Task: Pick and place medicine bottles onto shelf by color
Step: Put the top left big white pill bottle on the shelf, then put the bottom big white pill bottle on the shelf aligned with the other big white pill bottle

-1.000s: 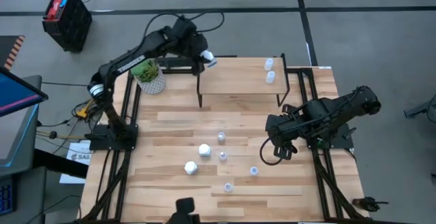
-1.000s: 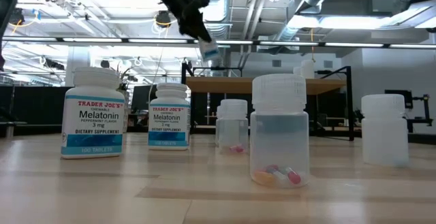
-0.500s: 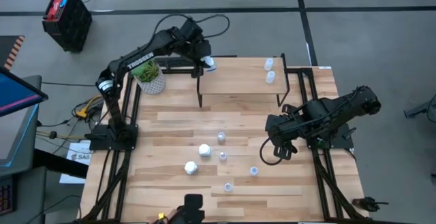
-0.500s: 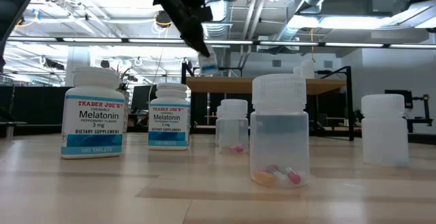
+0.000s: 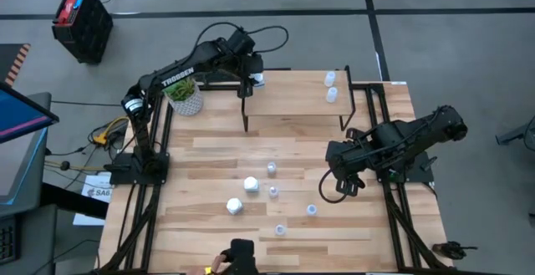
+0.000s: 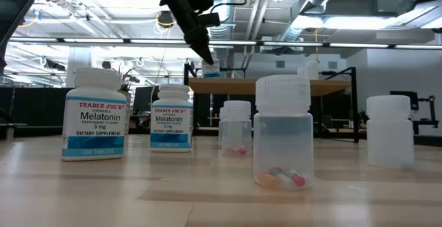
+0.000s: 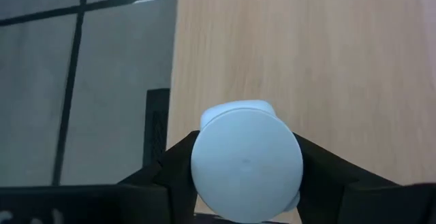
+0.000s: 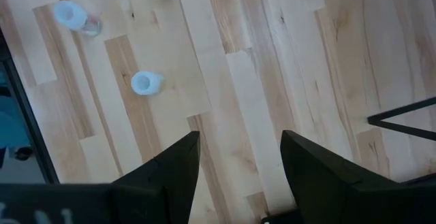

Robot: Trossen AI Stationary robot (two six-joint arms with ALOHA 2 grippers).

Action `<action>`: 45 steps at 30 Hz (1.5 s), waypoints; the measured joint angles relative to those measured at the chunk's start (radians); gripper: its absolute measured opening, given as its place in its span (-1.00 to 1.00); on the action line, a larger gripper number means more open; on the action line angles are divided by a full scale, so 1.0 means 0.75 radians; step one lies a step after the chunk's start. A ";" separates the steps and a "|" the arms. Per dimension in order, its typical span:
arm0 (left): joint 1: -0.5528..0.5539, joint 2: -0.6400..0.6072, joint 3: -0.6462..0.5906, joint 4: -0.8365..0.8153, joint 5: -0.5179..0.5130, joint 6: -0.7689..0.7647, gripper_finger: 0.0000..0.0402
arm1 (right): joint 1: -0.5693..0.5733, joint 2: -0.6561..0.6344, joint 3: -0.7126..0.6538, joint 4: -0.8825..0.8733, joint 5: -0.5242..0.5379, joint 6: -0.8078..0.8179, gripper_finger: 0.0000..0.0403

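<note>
My left gripper (image 5: 256, 78) is shut on a white medicine bottle (image 7: 246, 166) over the far left corner of the shelf (image 5: 292, 98); the low view shows it too (image 6: 210, 68). Two pale bottles (image 5: 331, 86) stand on the shelf's far right end. On the table stand two white bottles (image 5: 250, 183) (image 5: 235, 206) and several small translucent ones (image 5: 272, 169) (image 5: 311, 211). My right gripper (image 5: 344, 187) hovers open and empty over the table's right part. My left gripper pinches the white bottle between its two fingers (image 7: 174, 166), which lie on opposite sides just under the white cap (image 7: 246, 157). The fingers come slanting down from above. The bottle stands upright, its base (image 6: 210, 75) at the shelf top; whether it rests there I cannot tell.
A white patterned plant pot (image 5: 184, 94) stands at the table's far left beside the left arm. A person's bare hand (image 5: 236, 257) with a dark object shows at the near edge. Bare planks lie between the shelf and the bottles.
My left gripper has come down with the white bottle onto the shelf's far left corner. The bottle was tilted and well above the shelf top; it now stands upright with its base at shelf height. A hand has moved a little at the near edge.
</note>
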 joint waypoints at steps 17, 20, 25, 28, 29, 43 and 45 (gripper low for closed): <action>-0.012 0.000 0.000 -0.005 -0.068 -0.039 0.09 | 0.000 0.000 0.000 0.000 -0.002 0.000 0.12; -0.015 0.000 0.000 -0.005 -0.070 -0.019 0.11 | 0.000 0.000 0.000 0.000 -0.003 0.000 0.12; -0.022 0.000 0.000 0.030 -0.073 0.044 0.11 | 0.000 0.000 0.000 0.000 -0.004 0.000 0.12; -0.033 0.000 0.007 0.044 -0.073 0.044 0.11 | 0.000 0.000 0.000 0.000 -0.005 0.000 0.12; -0.036 0.000 0.018 0.038 -0.073 0.045 0.11 | 0.000 0.000 0.000 0.000 -0.005 0.000 0.12; -0.215 -0.003 0.312 -0.271 -0.104 -0.184 0.11 | 0.000 0.000 0.000 0.000 -0.008 0.001 0.12; -0.255 -0.003 0.359 -0.370 -0.097 -0.250 0.11 | 0.000 0.000 0.000 -0.002 -0.010 0.000 0.12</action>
